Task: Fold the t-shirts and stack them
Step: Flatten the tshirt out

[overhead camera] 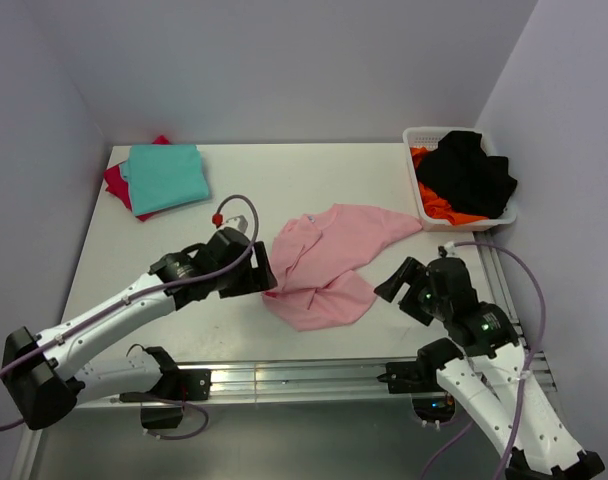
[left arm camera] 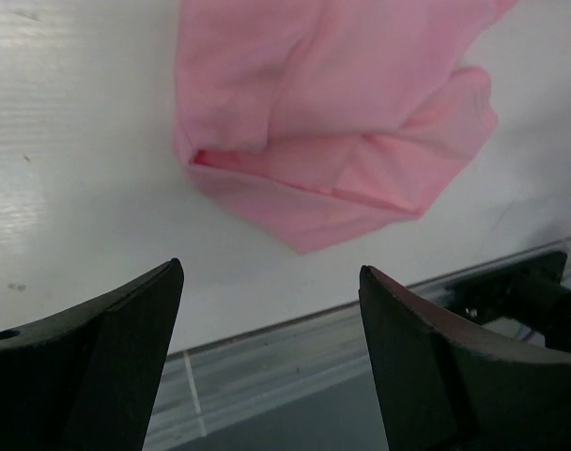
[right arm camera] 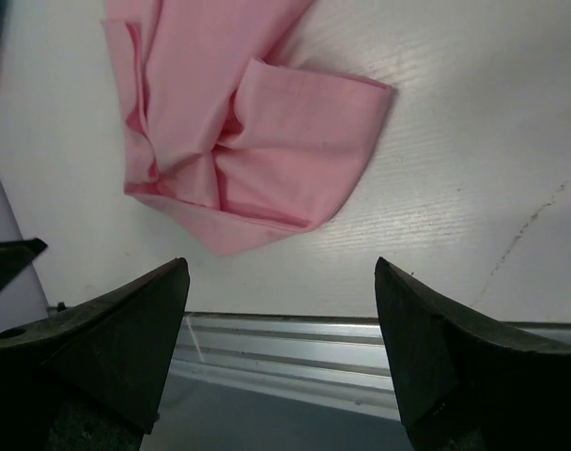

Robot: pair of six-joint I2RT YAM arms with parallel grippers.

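Top external: pink t-shirt point(overhead camera: 329, 265) lies rumpled on table point(overhead camera: 304, 180); both jaws gape.

I am seeing the loose t-shirt point(overhead camera: 329, 265) lying on the table point(overhead camera: 284, 180) near its middle, toward the near edge, and trailing back and to the right. My left gripper point(overhead camera: 264, 272) is sitting just beside it on the left, and my right gripper point(overhead camera: 392, 283) near it on the right. At the far left corner a folded t-shirt point(overhead camera: 167, 177) is resting on another t-shirt point(overhead camera: 114, 183). At the far right corner a basket point(overhead camera: 416, 140) is holding a heap of clothes point(overhead camera: 469, 175).
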